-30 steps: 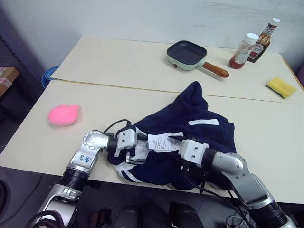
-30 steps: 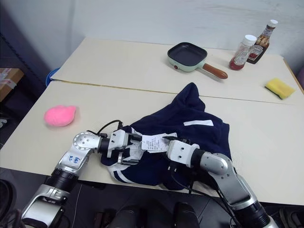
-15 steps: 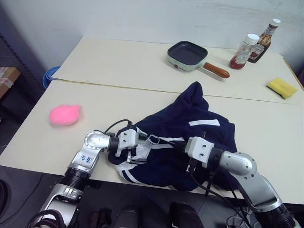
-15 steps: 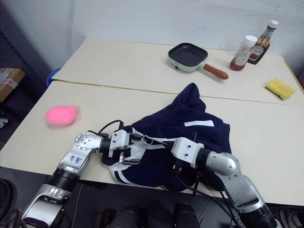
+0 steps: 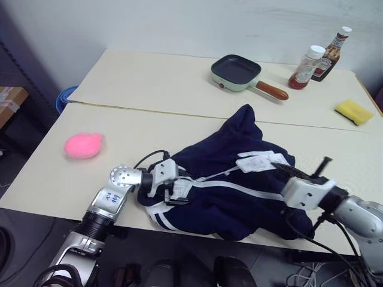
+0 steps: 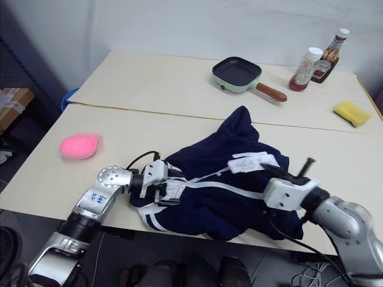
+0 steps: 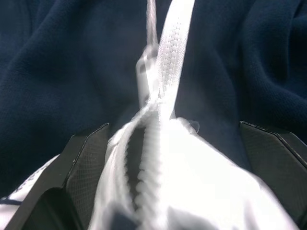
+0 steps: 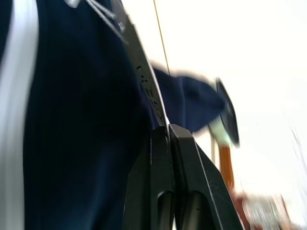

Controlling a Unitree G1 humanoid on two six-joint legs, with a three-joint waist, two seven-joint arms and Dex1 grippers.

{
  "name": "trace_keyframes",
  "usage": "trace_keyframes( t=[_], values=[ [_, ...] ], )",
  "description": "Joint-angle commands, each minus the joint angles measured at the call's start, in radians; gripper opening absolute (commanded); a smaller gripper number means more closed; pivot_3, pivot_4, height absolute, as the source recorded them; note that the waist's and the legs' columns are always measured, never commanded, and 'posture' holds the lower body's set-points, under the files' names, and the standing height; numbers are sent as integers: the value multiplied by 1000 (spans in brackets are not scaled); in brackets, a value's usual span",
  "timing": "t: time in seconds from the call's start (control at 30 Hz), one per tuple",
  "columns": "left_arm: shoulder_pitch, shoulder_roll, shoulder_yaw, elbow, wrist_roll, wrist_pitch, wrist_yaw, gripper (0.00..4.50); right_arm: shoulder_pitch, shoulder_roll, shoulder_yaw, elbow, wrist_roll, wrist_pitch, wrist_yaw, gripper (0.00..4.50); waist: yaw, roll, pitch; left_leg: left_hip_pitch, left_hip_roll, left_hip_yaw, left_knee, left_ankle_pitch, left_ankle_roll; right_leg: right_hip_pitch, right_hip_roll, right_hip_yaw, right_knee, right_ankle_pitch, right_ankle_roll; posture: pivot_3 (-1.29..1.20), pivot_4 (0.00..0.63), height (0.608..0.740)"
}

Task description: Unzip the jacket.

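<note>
Jacket (image 5: 227, 179): soft, limp, light; bunched near counter (image 5: 119, 131) edge.
Hold: paper tag, hem.
Left claw (image 5: 173, 186): spread wide over white zipper end.
Right claw (image 5: 281, 170): pinched together on paper tag.

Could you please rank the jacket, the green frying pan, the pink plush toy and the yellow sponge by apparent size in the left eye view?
1. jacket
2. green frying pan
3. pink plush toy
4. yellow sponge
The pan and sponge lie farther away.

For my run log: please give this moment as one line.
step: unzipping | right tool: shut on paper tag | left tool: open around jacket hem
</note>
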Motion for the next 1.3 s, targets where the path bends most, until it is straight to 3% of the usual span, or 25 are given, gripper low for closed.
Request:
trace_keyframes(
  t=[0.03,0.3,0.57,0.97,1.3],
  values=[
    [38,15,-45,47,63,49,20,4500,38,-5,-83,15,-3,-33,-34,38,-1,1,-1,0,0,0,0,0,0,0,0,2,0,0,0,0,150,740],
    [39,19,-54,56,59,50,18,4500,236,-6,-327,160,-23,-139,-108,38,1,5,-3,0,0,0,0,-1,0,0,-1,9,-2,0,0,0,150,740],
    [46,29,-72,69,71,54,17,4500,322,-72,-488,422,-35,-277,-170,38,-3,15,-9,3,1,3,-3,-2,1,0,-5,14,-7,0,0,0,150,740],
    [51,55,-81,78,81,40,14,4500,269,-243,-525,750,-72,-323,-299,38,-10,20,-12,13,1,8,-13,-2,0,3,-9,16,-10,-2,-3,0,150,740],
    [44,48,-62,80,61,39,22,4500,222,-276,-520,790,-95,-271,-390,38,-11,20,-13,14,1,8,-14,-2,-1,4,-10,16,-10,-2,-3,0,150,740]
  ],
)
